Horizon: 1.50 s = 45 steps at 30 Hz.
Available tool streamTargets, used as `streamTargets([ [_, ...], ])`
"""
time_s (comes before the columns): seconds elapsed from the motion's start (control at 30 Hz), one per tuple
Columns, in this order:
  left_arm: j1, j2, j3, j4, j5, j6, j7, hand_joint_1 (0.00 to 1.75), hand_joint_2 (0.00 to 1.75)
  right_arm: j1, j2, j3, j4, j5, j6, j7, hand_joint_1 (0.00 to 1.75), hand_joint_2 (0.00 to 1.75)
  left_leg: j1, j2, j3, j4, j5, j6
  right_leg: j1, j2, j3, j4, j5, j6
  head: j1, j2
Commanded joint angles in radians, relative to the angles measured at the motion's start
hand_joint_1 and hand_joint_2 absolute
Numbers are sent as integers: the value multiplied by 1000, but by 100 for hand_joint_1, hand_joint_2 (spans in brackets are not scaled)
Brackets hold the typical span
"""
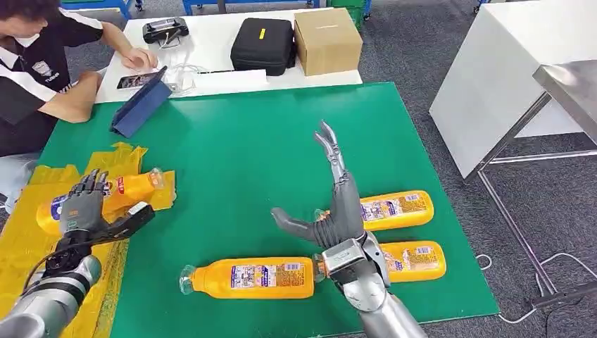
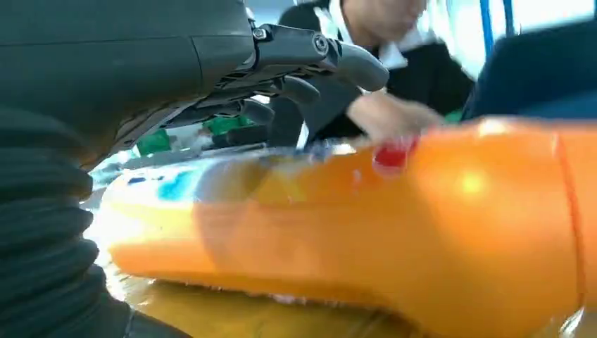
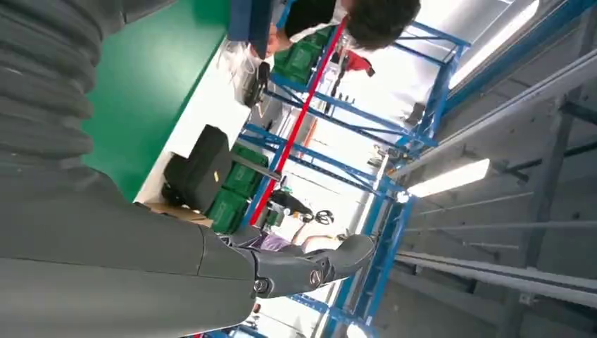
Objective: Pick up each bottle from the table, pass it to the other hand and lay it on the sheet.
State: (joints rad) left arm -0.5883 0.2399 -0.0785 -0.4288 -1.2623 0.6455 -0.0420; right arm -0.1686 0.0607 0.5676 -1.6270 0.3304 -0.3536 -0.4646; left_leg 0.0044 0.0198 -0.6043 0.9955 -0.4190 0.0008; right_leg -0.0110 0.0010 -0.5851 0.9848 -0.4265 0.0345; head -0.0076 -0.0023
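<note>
Fingers (image 1: 88, 184) of the left hand (image 1: 84, 211) lie spread over the orange plastic bottle (image 1: 127, 191) on the crumpled yellow sheet (image 1: 28, 246); whether they grip it or have let go, I cannot tell. The right hand (image 1: 338, 204) stands empty, fingers straight and apart, above the green mat (image 1: 253, 134). 3 more orange bottles lie on that mat: 1 toward the sheet (image 1: 253, 278), 2 (image 1: 398, 209) (image 1: 419, 259) beside the right hand. Risks, as I judge: lifting the left hand carelessly could roll the bottle off the sheet's edge; the right wrist could nudge the nearest bottle when reaching.
</note>
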Motion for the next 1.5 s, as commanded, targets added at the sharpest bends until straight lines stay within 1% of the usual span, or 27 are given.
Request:
streamTargets([
  [0.03,0,-40,73,-8,21,33,-31,0,175,-12,-18,-8,36,1,-6,0,0,175,1,-4,4,0,-2,0,1,-2,6,-1,-1,-1,0,0],
  [0.1,30,-78,142,-99,186,9,-208,0,175,-8,-30,0,35,28,0,9,0,175,1,-3,2,0,-1,0,1,-2,4,-1,-1,-1,0,0],
  [0.13,42,-86,150,-131,224,-3,-249,0,175,-7,-34,4,35,38,6,13,0,175,1,-5,3,0,-1,0,1,-3,5,-1,-1,-1,0,0],
  [0.17,78,-101,160,-220,301,-22,-325,0,175,-8,-45,14,39,62,19,24,0,175,1,-5,4,1,-1,0,1,-4,6,-1,-2,-1,0,0],
  [0.2,126,-97,138,-322,311,-7,-357,0,175,-11,-56,27,42,89,32,29,0,175,0,-5,2,0,0,0,0,-3,4,-1,-1,0,0,0],
  [0.23,161,-92,114,-392,293,7,-346,0,175,-10,-60,34,44,102,38,29,0,175,0,-5,3,0,-1,1,1,-4,5,-2,-1,0,0,0],
  [0.3,176,-92,110,-419,290,7,-335,0,175,-9,-61,35,44,104,37,29,0,175,1,-3,5,0,-2,1,1,-2,7,-2,-2,-1,0,0],
  [0.33,190,-89,102,-449,289,3,-336,0,175,-10,-66,44,45,114,44,29,0,175,0,-2,3,0,-1,0,1,0,4,-2,-1,0,0,0],
  [0.4,252,-108,82,-589,426,-52,-432,0,175,-12,-86,72,44,159,72,46,0,175,1,-2,4,0,-2,0,1,-1,5,-1,-1,-1,0,0],
  [0.43,267,-116,79,-626,470,-77,-456,0,175,-13,-91,81,44,167,84,49,0,175,1,-3,5,0,-3,0,1,-1,6,-1,-2,-1,0,0],
  [0.47,298,-128,67,-699,538,-124,-491,0,175,-17,-104,101,45,181,109,54,0,175,0,-3,2,0,-1,0,0,-2,3,-1,-1,-1,0,0],
  [0.5,329,-139,55,-769,572,-138,-510,0,175,-24,-121,126,49,211,130,60,0,175,0,-3,2,0,-1,0,1,-2,3,-2,-1,-1,0,0],
  [0.53,339,-145,48,-792,589,-150,-519,0,175,-29,-131,140,54,230,141,64,0,175,1,-4,4,1,-2,0,1,-2,5,-2,-2,-1,0,0],
  [0.57,360,-156,34,-846,648,-196,-538,0,175,-41,-155,173,63,274,165,75,0,175,1,-5,4,1,-2,1,1,-3,6,-2,-2,-1,0,0],
  [0.6,372,-167,25,-882,707,-245,-557,0,175,-54,-177,198,74,322,180,85,0,175,0,-3,1,0,-1,1,0,-2,3,-1,-1,0,0,0],
  [0.67,387,-177,15,-923,775,-310,-578,0,175,-71,-205,236,87,361,214,90,0,175,1,-3,3,1,-2,1,1,-1,5,-2,-1,0,0,0],
  [0.7,389,-181,13,-930,773,-309,-577,0,175,-69,-207,236,90,360,212,90,0,175,1,-3,4,2,-3,1,1,-2,6,-2,-2,0,0,0],
  [0.73,389,-181,13,-930,773,-309,-577,0,175,-69,-207,236,90,360,212,90,0,175,0,-3,1,0,-1,1,0,-2,2,-2,0,0,0,0],
  [0.83,390,-178,15,-929,773,-309,-577,0,175,-70,-207,235,91,360,212,90,0,175,1,-3,3,1,-2,1,1,-1,5,-1,-1,-1,0,0],
  [0.87,390,-178,15,-929,773,-309,-577,0,175,-70,-207,235,91,360,212,90,0,175,0,-2,2,0,-1,0,0,-1,3,-1,0,-1,0,0],
  [1.03,390,-178,15,-929,773,-309,-577,0,175,-70,-207,235,91,360,212,90,0,175,1,-3,4,1,-2,0,1,-1,5,-1,-1,-1,0,0],
  [1.13,394,-193,20,-944,823,-354,-603,0,175,-91,-223,276,100,393,247,93,0,175,0,-2,3,0,-2,0,1,-1,4,-2,-1,-1,0,0],
  [1.2,397,-199,9,-950,820,-368,-598,0,175,-116,-225,307,133,460,247,129,0,175,1,-3,5,1,-3,1,1,-1,7,-2,-2,-1,0,0],
  [1.27,389,-205,4,-933,805,-361,-589,0,175,-141,-219,332,171,497,255,153,0,175,0,-2,4,0,-2,1,0,-1,5,-2,-1,-1,0,0],
  [1.33,377,-215,0,-906,805,-362,-590,0,175,-185,-220,385,232,545,276,186,0,175,0,-1,3,-1,-1,0,0,0,4,-2,0,0,0,0],
  [1.47,354,-228,-2,-875,815,-357,-593,0,175,-269,-251,477,319,588,305,204,0,175,1,-2,5,0,-1,0,1,0,6,-2,0,-1,0,0],
  [1.5,346,-230,-5,-864,820,-357,-595,0,175,-291,-258,499,339,562,332,190,0,175,0,-2,3,0,0,0,0,-1,4,-2,0,-1,0,0],
])
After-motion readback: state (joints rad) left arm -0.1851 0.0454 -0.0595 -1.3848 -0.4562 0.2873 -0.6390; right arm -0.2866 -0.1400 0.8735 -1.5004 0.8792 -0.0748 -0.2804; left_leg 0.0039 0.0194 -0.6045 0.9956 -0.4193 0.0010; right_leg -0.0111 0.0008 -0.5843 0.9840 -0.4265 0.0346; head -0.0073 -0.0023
